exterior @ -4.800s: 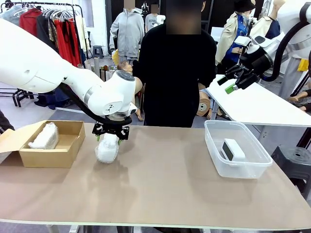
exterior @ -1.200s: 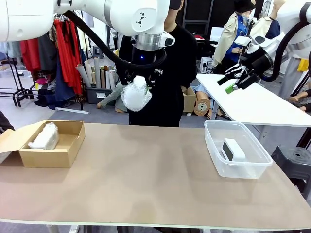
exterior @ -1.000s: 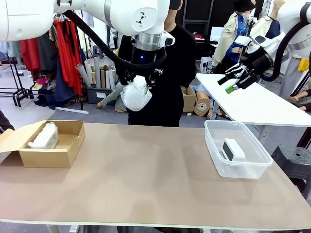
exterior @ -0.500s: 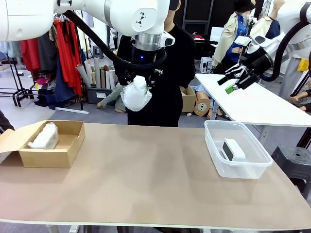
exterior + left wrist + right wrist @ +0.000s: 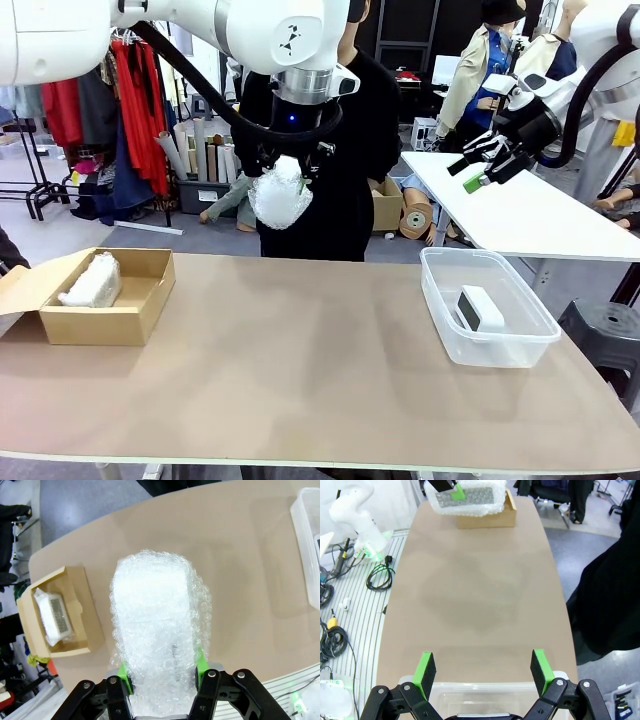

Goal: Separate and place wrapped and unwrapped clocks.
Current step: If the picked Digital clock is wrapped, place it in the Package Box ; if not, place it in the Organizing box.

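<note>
left pincer clamps wrapped clock high over tabletop | right pincer spread, idle | risk: slick crinkly wrap slips, bundle misses cardboard box

Left tool raised high and clamped; right tool spread wide aloft.
</note>
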`<state>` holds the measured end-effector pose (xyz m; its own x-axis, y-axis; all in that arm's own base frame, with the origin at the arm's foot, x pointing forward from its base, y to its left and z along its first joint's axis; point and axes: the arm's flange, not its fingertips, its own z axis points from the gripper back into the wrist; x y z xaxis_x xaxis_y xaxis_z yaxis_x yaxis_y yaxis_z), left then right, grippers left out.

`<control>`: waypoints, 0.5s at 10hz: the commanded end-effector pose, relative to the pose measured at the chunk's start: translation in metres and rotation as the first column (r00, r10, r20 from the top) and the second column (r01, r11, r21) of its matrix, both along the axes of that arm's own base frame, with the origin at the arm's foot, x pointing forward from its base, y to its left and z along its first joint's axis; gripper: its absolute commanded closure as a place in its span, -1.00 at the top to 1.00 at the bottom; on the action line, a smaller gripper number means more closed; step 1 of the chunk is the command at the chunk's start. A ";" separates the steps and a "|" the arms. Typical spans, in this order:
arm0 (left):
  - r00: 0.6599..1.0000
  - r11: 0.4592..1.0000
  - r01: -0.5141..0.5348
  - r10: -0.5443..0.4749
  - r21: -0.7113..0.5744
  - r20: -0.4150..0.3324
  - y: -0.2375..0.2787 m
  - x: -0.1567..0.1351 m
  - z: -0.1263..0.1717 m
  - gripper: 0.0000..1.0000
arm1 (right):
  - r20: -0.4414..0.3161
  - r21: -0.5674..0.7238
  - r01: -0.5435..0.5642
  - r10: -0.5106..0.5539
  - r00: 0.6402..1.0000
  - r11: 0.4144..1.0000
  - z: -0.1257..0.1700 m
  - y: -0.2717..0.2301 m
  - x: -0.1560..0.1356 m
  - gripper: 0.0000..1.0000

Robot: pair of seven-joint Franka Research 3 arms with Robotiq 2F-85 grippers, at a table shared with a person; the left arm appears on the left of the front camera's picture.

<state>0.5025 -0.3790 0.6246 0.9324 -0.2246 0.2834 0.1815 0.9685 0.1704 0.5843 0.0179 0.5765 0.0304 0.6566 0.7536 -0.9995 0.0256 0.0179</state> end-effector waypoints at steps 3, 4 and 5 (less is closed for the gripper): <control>0.997 0.994 0.038 -0.045 -0.101 -0.065 0.008 -0.003 0.000 -1.00 | 0.001 -0.001 -0.001 0.001 1.000 1.000 0.001 0.000 -0.001 1.00; 0.995 0.988 0.042 -0.054 -0.149 -0.084 0.014 -0.004 0.006 -1.00 | 0.001 -0.001 -0.001 0.001 1.000 1.000 0.001 0.000 -0.001 1.00; 0.995 0.982 0.026 -0.043 -0.186 -0.089 0.025 -0.001 0.016 -1.00 | 0.001 -0.001 -0.001 0.001 1.000 1.000 0.001 0.000 -0.001 1.00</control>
